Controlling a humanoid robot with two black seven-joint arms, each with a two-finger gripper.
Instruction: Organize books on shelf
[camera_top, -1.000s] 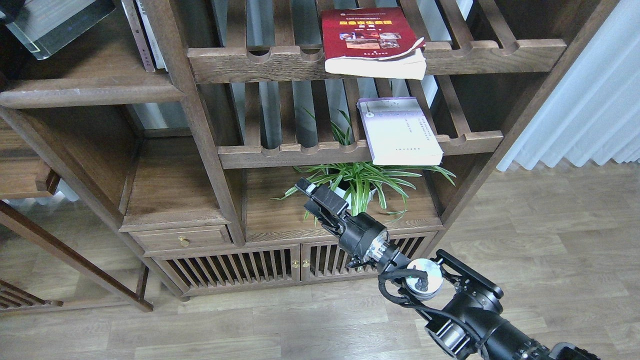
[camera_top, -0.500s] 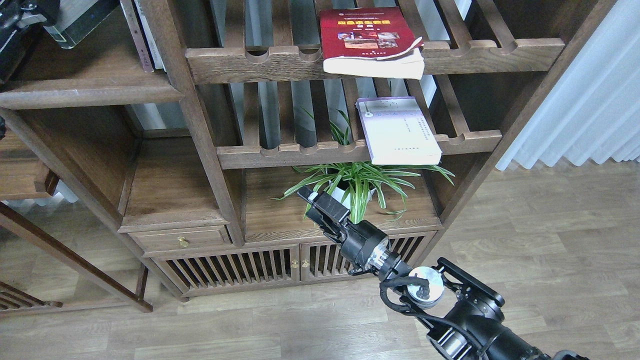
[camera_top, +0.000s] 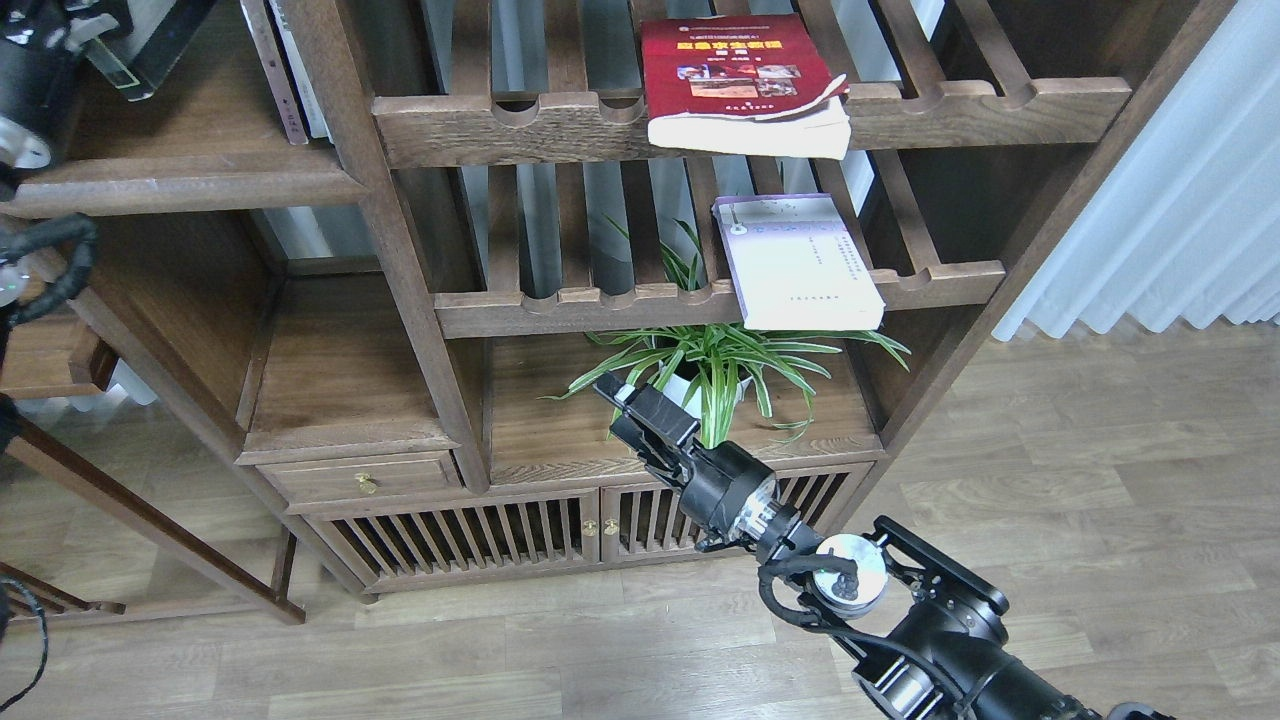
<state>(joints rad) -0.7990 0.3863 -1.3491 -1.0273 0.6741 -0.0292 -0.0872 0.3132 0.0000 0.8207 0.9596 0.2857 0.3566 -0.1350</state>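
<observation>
Since the earlier frames, the left arm (camera_top: 30, 110) has come in at the far left by the solid shelf (camera_top: 180, 180); its gripper state cannot be told. Two books lie flat on slatted racks (camera_top: 700, 300): a red book (camera_top: 735, 70), yellow title unreadable, above a lavender-white book (camera_top: 800, 265). Right gripper (camera_top: 625, 395) hangs empty, jaws seemingly together.

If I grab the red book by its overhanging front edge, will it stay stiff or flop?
Likely floppy: the red book is a paperback whose cover corner already curls up. Its thick page block suggests it is fairly heavy. It overhangs the slatted rack, so a pull may tip it forward.
</observation>
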